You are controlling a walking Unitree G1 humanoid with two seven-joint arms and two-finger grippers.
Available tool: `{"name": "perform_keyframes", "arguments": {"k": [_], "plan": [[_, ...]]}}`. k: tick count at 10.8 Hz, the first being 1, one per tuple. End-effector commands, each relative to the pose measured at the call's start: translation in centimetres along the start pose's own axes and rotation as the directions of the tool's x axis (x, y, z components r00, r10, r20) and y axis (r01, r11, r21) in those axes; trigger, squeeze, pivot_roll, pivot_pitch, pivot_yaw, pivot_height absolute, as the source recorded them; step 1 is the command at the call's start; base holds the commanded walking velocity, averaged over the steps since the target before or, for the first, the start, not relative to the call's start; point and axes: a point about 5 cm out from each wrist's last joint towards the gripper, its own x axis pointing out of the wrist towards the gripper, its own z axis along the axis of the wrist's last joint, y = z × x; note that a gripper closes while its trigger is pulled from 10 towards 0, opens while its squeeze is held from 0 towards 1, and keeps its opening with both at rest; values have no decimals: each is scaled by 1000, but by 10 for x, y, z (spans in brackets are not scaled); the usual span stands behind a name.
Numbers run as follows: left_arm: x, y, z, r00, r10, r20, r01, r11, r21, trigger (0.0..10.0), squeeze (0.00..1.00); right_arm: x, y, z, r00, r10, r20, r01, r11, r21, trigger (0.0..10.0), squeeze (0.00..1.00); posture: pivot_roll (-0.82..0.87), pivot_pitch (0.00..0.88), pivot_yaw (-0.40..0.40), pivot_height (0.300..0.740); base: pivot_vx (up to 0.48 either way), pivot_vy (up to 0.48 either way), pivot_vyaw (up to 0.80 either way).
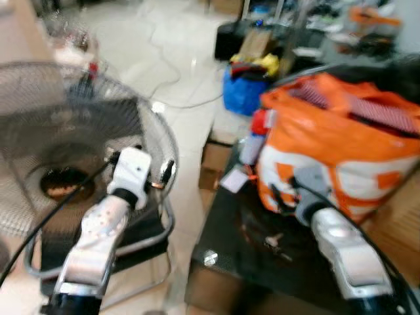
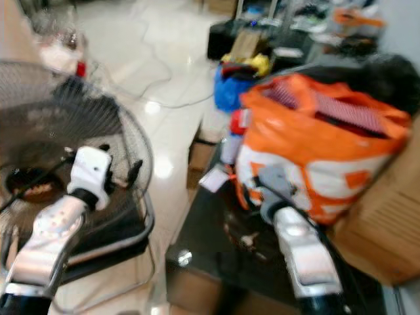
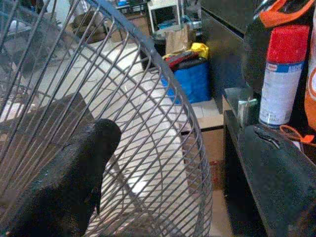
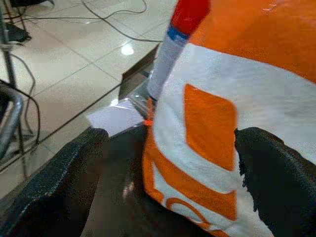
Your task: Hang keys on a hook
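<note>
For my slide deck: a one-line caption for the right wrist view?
Open right gripper facing an orange-and-white bag on a dark table.

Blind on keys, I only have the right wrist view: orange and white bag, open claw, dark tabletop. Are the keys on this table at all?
Observer: Yes. A small bunch of metal keys lies on the dark glossy table, nearer the robot than the orange and white fabric bag. It is blurred, so I cannot give details.
Operator: Where are they relative to the right claw?
Observer: The right claw is up against the bag's side, past the keys. They sit beside the silver forearm, on its left.
Operator: Left arm?
Observer: The left claw is raised in front of the grey wire-grille floor fan, off the table's left side.
</note>
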Motion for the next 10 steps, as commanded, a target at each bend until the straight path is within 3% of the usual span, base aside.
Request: {"name": "perform_keyframes", "arguments": {"k": [1,3,5,6,9,10], "plan": [[-1,-4,-3,999,-32,-25,32,999,3,10000,0,-2,-10,-7,999,-26,-44,25,1000,-18,10000,1000,56,0,-92,740,0,0,0],[-1,-7,-10,992,-105,-67,107,994,34,10000,0,2,-9,-9,996,10,-84,-11,1000,-15,10000,1000,53,0,-93,740,0,0,0],[0,-12,-25,955,-249,-164,263,962,72,10000,0,18,3,-29,966,118,-229,-133,990,-50,10000,996,49,0,-93,740,0,0,0],[3,-20,-31,917,-351,-191,370,926,76,10000,0,25,13,-43,942,170,-290,-197,978,-65,10000,0,57,0,-101,740,0,0,0],[5,-40,-37,793,-565,-225,588,808,44,10000,0,35,24,-70,898,205,-389,-245,968,-56,10000,0,35,0,-82,740,0,0,0],[1,-49,-40,719,-652,-239,675,737,19,10000,0,37,27,-81,878,189,-440,-256,962,-98,10000,0,33,0,-77,740,0,0,0]]}}
